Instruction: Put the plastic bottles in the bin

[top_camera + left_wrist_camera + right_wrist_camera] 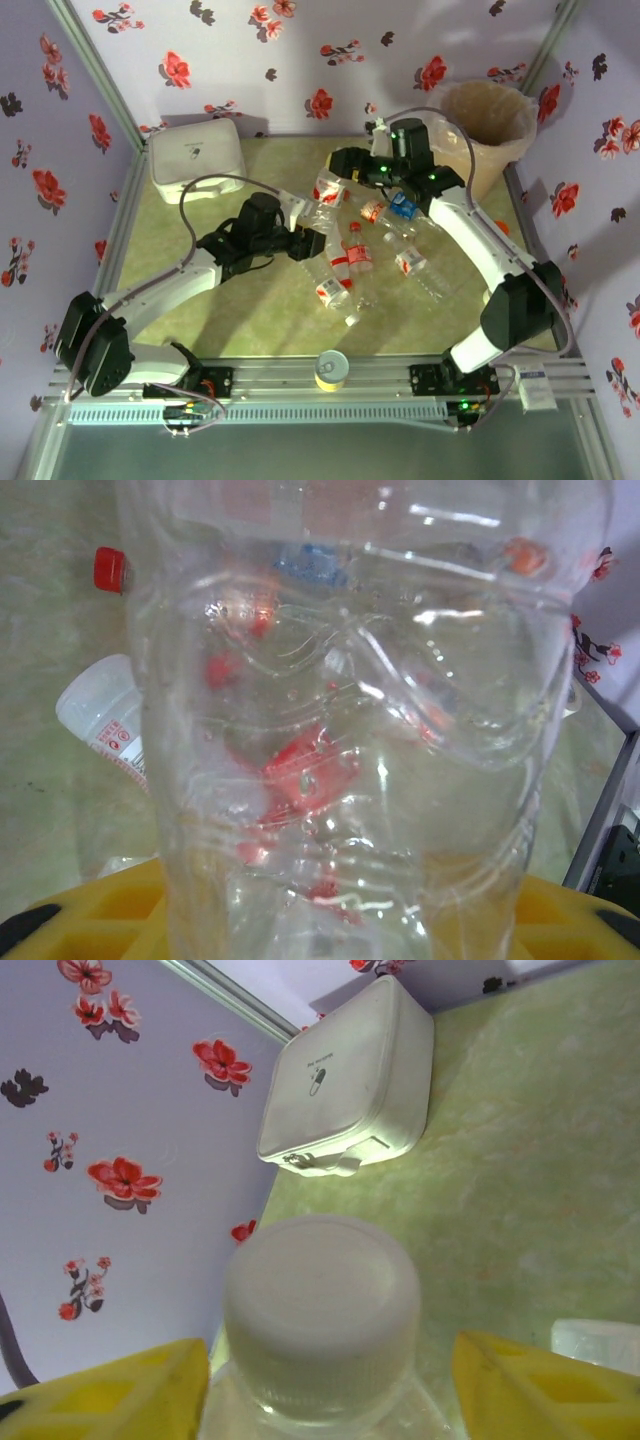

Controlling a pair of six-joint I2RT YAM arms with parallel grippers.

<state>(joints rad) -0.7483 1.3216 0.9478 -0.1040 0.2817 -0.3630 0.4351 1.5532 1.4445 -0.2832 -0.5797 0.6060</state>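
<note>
- A crumpled clear bottle [350, 730] is being pinched by the left gripper [305, 243], mid-table.
- A white-capped bottle [320, 1310] is about to be clamped by the right gripper [345, 172], beside the loose bottles [355, 255].
- The bin [488, 160] is being shown in the far right corner.

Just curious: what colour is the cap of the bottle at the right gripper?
White cap, best in right wrist view.

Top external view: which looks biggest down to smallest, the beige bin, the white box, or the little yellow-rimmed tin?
Largest to smallest, as they look from above:
1. the bin
2. the white box, somewhat smaller
3. the yellow-rimmed tin, clearly smallest
</note>
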